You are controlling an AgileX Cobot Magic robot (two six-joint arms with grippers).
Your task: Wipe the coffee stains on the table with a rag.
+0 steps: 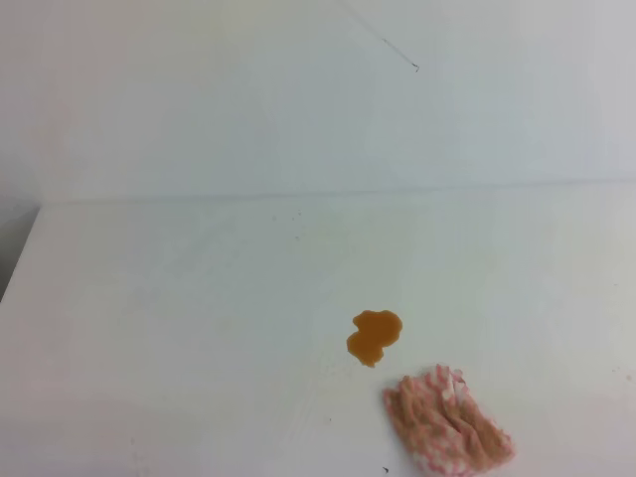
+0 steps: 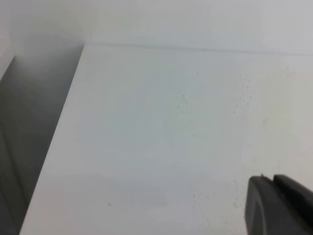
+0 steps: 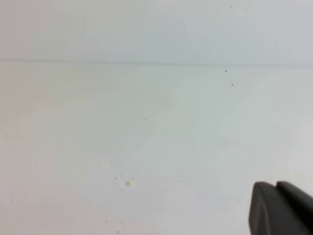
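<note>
White desk (image 1: 179, 328) carries everything; no writing shows on it. Nearest lies the crumpled peach rag (image 1: 447, 422) with its checked edge, the orange-brown coffee stains (image 1: 375, 336) just beyond, apart. Right jaws (image 3: 281, 208) are fully closed, holding nothing; left jaws (image 2: 279, 205) I cannot tell. Neither the rag nor the stains show beside either.

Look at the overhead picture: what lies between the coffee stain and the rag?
Nothing: only a bare strip of table separates the coffee stain from the rag, seen in the exterior high view.
</note>
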